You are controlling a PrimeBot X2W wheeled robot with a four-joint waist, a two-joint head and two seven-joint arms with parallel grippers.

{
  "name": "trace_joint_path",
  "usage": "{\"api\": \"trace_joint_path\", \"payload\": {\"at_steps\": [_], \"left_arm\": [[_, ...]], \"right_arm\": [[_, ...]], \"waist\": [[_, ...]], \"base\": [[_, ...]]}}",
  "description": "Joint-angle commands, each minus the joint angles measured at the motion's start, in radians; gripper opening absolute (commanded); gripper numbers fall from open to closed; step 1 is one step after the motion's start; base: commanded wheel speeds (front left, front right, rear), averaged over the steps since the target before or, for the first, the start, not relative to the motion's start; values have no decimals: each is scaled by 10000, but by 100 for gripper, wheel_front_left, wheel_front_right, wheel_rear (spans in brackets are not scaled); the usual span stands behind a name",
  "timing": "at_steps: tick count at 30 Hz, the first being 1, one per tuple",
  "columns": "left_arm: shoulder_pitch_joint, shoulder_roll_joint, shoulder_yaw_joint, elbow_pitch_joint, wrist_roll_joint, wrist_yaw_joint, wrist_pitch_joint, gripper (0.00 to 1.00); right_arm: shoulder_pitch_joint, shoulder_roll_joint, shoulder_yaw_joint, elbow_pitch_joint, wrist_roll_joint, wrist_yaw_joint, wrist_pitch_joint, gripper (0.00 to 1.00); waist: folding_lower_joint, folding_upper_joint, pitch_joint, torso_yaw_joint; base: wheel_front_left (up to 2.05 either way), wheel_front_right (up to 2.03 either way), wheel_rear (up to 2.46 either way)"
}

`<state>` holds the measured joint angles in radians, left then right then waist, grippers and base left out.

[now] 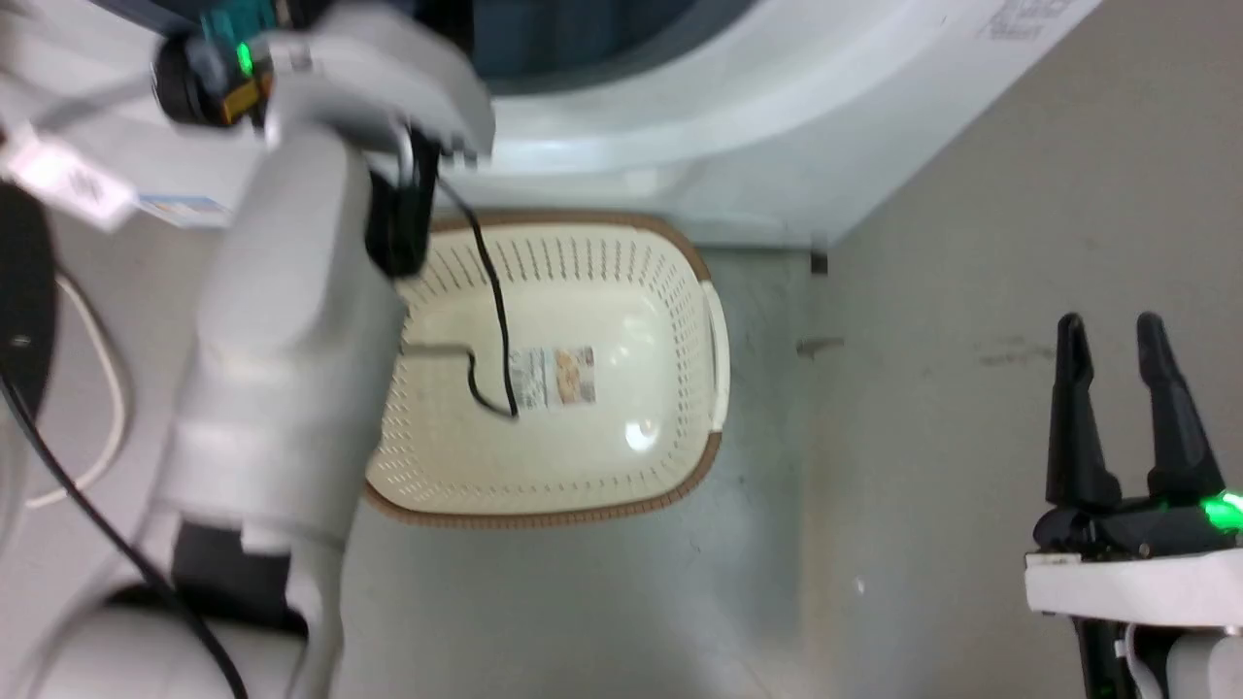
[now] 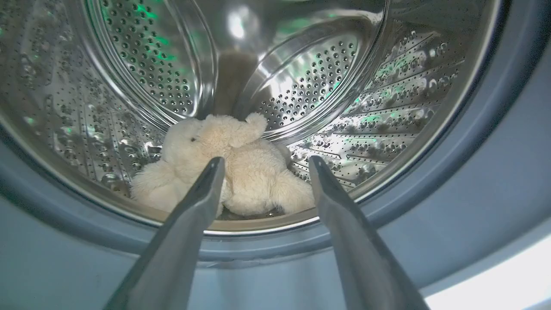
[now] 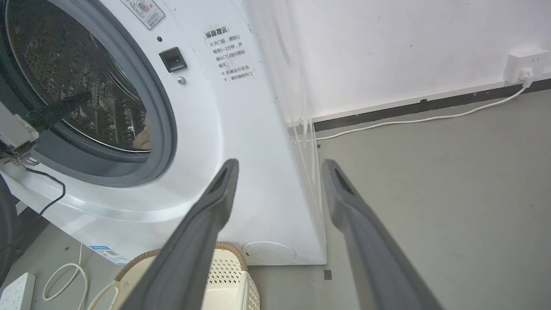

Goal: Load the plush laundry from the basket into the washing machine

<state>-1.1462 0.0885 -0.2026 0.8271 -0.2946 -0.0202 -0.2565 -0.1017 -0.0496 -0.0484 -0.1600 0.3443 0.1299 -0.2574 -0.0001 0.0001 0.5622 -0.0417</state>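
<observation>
The cream plush laundry (image 2: 232,168) lies on the bottom of the steel drum (image 2: 142,64) inside the washing machine (image 3: 224,129). My left gripper (image 2: 262,161) hangs open just outside the grey door gasket (image 2: 452,172), its fingers apart and holding nothing. The basket (image 1: 621,320) stands on the floor in front of the washer, showing its label sticker (image 1: 554,377) on the bare bottom; my left forearm (image 1: 291,340) covers its left side. At the lower right my right gripper (image 1: 1110,322) stands open over bare floor, also seen as the right gripper (image 3: 280,162) beside the washer.
A white power cable (image 3: 413,120) runs along the wall to a socket (image 3: 523,64). Loose white cord (image 3: 64,280) and a power strip (image 3: 15,290) lie on the floor left of the basket. Grey floor (image 1: 971,243) spreads to the right of the washer.
</observation>
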Motion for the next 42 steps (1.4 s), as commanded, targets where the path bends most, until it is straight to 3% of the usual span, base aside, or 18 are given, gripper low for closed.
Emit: {"api": "trace_joint_path", "payload": {"at_steps": [1,11,26,42], "left_arm": [[750,-27,82,-387,-15,54,-51,100],[3781,-127,353,-2143,-72,285,-52,100],[7630,229,857,-4432,-82,902,-37,100],[10514,455,725,-6324,-204,1350,746,100]], "right_arm": [[178,-6,15,145,-19,8,-43,100],[726,-6,50,564,-120,8,-25,100],[1866,-6,94,1103,-237,8,71,100],[2547,-6,126,1177,-357,8,191,100]], "waist": [[1,-1,-729,270],[1,-1,-2389,461],[1,-1,-4813,532],[1,-1,-5898,441]], "base": [[0,0,0],[0,0,0],[0,0,0],[0,0,0]]}}
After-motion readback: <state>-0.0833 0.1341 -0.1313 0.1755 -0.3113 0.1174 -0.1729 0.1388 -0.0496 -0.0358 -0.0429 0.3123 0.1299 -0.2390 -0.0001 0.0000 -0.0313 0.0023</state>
